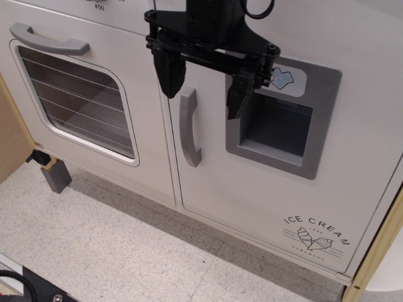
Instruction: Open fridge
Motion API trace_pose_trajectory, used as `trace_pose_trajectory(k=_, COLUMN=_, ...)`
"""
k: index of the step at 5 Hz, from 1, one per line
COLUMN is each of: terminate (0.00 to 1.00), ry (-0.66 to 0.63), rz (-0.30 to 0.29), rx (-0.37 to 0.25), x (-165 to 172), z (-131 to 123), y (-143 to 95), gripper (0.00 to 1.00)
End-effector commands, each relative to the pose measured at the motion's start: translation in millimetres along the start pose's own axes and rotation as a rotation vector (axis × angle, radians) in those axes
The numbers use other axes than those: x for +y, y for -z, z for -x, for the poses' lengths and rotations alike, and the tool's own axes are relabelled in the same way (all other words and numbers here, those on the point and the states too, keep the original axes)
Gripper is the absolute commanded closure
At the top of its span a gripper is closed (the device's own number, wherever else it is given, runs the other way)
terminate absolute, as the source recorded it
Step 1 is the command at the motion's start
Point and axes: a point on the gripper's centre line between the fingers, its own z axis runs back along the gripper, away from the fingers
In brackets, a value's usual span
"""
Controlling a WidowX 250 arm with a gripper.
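The fridge [252, 195] is a large white toy-kitchen door, shut, with a vertical grey handle [189, 126], a grey recessed ice-dispenser panel [283, 126], a blue ice-cube sticker [284, 78] and an "ICE CREAM" logo [317, 236]. My black gripper [203, 88] hangs in front of the door's upper part. It is open and empty. One finger [169, 70] is left of the handle's top, the other [239, 95] is right of it, over the panel's left edge. The handle's top end sits between the two fingers.
The white oven door [82, 94] with a window and a horizontal grey handle [49, 41] is to the left. A grey block [56, 175] stands on the speckled floor [113, 245] below it. A wooden side panel [376, 251] is at the right.
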Motion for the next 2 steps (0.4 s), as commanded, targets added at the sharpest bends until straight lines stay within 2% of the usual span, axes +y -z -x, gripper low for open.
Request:
trace_pose_trajectory(k=1, terminate=0.0, ry=0.0, rz=0.0, rx=0.0, x=0, z=0, y=0, gripper=0.0)
trace_pose_trajectory(k=2, terminate=0.0, ry=0.02, rz=0.027, rx=-0.014, x=19, z=-3, y=10, gripper=0.0)
